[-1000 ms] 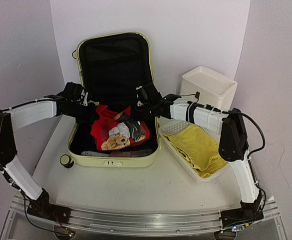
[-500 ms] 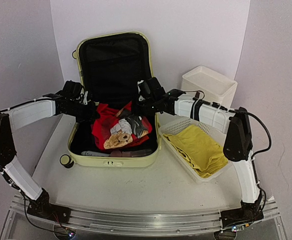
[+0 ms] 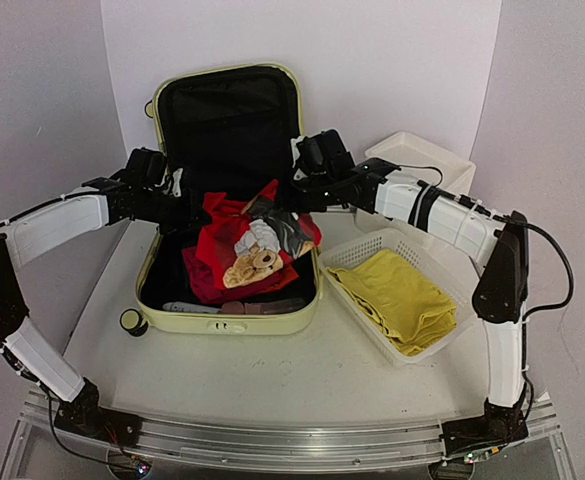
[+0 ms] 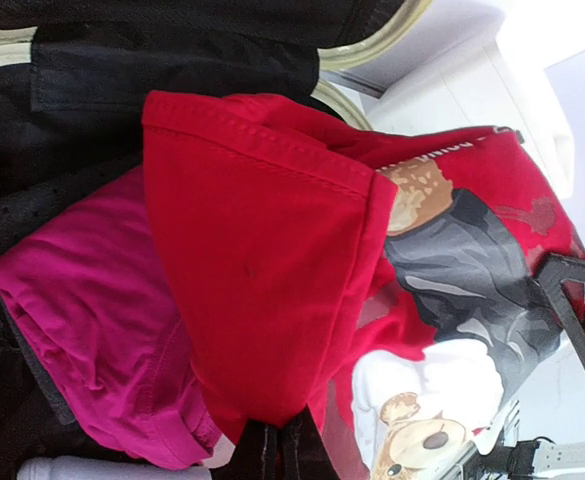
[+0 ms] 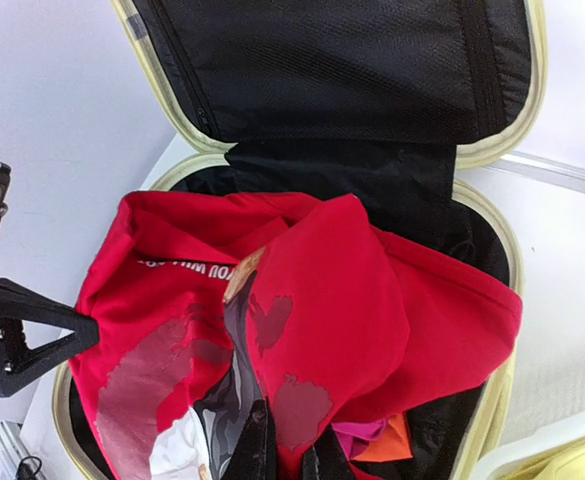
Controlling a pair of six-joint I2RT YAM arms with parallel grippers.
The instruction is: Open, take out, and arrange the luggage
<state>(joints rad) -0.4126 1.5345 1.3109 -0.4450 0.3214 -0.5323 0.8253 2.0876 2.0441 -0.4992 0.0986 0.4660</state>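
Note:
The pale yellow-green luggage (image 3: 222,322) lies open in the middle of the table, its black-lined lid (image 3: 227,125) upright at the back. A red printed T-shirt (image 3: 252,245) hangs above the case, held up between both grippers. My left gripper (image 3: 200,208) is shut on its left edge; the cloth is pinched between the fingers in the left wrist view (image 4: 272,445). My right gripper (image 3: 294,200) is shut on its right edge, as the right wrist view (image 5: 292,450) shows. A magenta garment (image 4: 72,320) and an orange one (image 5: 387,445) lie beneath in the case.
A white mesh basket (image 3: 357,255) right of the case holds a folded yellow cloth (image 3: 407,295). A white box (image 3: 412,160) stands behind it. A light bottle (image 3: 197,308) lies along the case's front wall. A black caster (image 3: 131,321) sticks out at the case's front left.
Both grippers have risen and moved back with the red T-shirt, lifting it higher out of the case. The right arm has stretched further up and back.

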